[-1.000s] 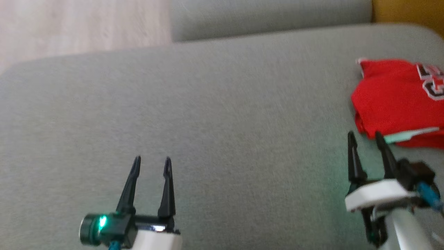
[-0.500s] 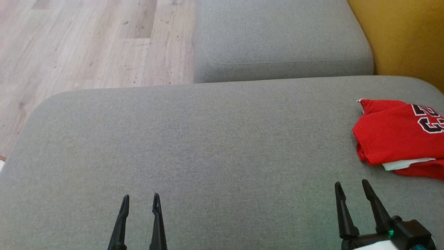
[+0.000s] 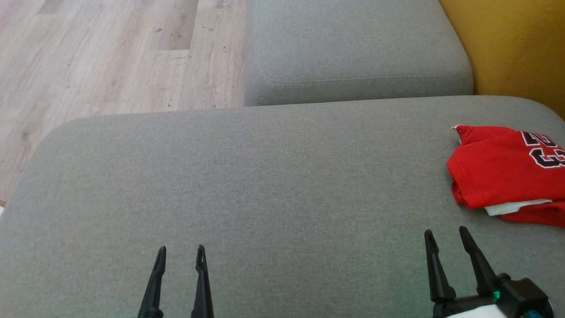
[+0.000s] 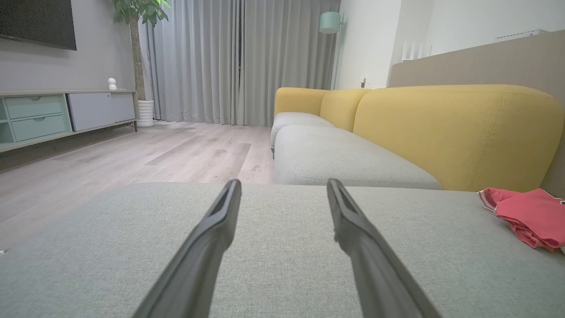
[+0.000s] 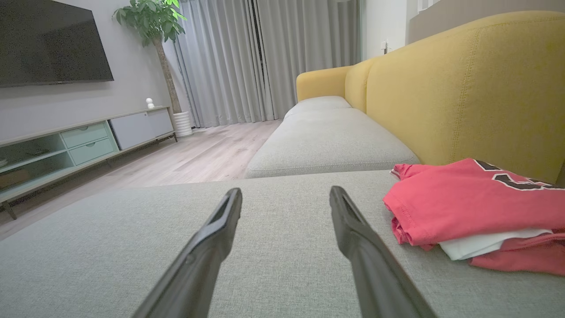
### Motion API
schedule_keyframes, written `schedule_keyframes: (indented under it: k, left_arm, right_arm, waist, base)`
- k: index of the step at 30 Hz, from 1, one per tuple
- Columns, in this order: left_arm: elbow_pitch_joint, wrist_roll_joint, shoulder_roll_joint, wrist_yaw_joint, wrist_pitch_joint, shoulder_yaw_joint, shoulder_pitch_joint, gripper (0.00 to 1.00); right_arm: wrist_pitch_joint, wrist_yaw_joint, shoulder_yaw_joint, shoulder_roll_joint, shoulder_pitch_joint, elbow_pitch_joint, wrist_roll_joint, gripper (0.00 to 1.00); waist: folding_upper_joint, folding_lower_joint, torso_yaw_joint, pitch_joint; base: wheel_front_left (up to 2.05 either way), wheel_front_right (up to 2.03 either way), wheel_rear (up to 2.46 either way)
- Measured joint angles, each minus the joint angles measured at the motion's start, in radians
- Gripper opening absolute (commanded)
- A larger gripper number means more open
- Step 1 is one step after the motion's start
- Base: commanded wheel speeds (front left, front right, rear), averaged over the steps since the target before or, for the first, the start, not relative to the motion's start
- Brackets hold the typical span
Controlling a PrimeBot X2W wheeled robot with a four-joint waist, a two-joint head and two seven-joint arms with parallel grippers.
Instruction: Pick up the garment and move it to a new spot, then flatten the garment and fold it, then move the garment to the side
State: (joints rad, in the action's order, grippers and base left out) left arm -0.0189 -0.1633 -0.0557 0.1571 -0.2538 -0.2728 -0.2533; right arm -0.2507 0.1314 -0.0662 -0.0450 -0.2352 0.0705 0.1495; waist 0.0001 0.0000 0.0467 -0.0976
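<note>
Garment (image 3: 494, 172) untouched — left fingers (image 3: 156, 282), right fingers (image 3: 435, 269) spread wide, empty.

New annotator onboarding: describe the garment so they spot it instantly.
Take the large grey seat cushion before the robot and follow it to its right end, by the yellow backrest. The garment lies folded there, just beyond the right gripper. It is the only red thing on the grey, with black-and-white numerals and a white layer showing at its near edge.
</note>
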Motion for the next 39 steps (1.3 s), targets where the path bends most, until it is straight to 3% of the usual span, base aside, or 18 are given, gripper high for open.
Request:
schedule_keyframes:
  k: [3,4,9,39]
  left_arm:
    - [0.001,0.006,0.000,0.000,0.000,0.000,0.000,1.00]
    - [0.010,0.006,0.000,0.001,0.001,0.000,0.000,0.00]
    - [0.069,0.000,0.000,0.001,0.006,0.000,-0.023,0.00]
    - [0.128,-0.370,-0.009,-0.063,0.070,0.048,0.031,0.00]
  right_arm:
    - [0.000,0.000,0.000,0.000,0.000,-0.004,0.000,1.00]
    - [0.000,0.000,0.000,0.000,0.000,0.004,0.000,0.00]
    - [0.004,0.000,-0.001,0.000,-0.018,0.065,0.005,0.00]
    - [0.067,0.000,0.015,-0.002,0.022,0.099,0.372,0.00]
  waist:
    - [0.0000,0.0000,-0.002,0.002]
    - [0.0000,0.0000,-0.002,0.003]
    - [0.0000,0.0000,-0.003,0.004]
    - [0.0000,0.0002,-0.013,0.028]
  base:
    - [0.00,0.00,0.00]
    - [0.00,0.00,0.00]
    - [0.00,0.00,0.00]
    - [0.00,0.00,0.00]
